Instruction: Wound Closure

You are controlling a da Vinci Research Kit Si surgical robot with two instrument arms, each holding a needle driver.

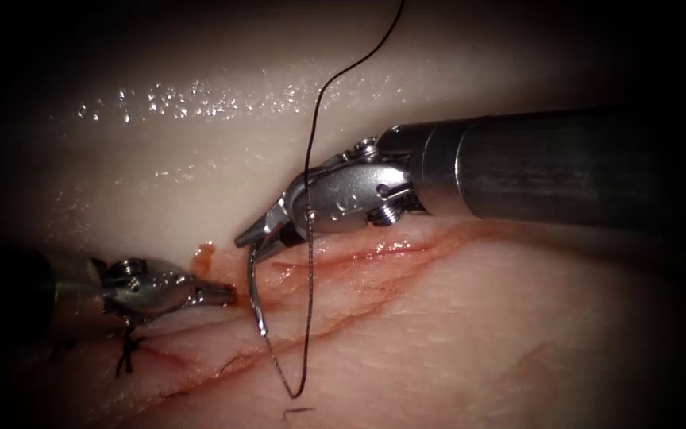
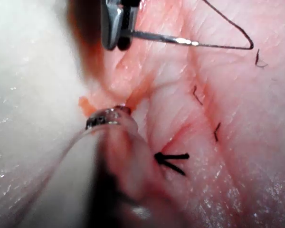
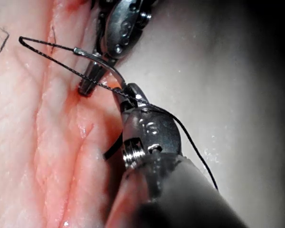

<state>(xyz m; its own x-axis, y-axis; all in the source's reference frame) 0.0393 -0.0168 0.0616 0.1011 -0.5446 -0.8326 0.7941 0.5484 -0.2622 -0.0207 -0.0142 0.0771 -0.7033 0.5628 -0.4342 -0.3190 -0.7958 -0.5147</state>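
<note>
Just left of centre in the endoscope view, the right tool [image 1: 252, 236] is clenched on the needle [image 1: 256, 294] near one end; its curve hangs down-frame over the cut [image 1: 343, 256], thread [image 1: 309, 238] trailing. Nearer its free end, the left tool [image 1: 228, 295] sits clenched, empty.

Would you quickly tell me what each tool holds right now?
Left tool: shut, holding nothing.
Right tool: shut on the needle, out of the tissue.
</note>
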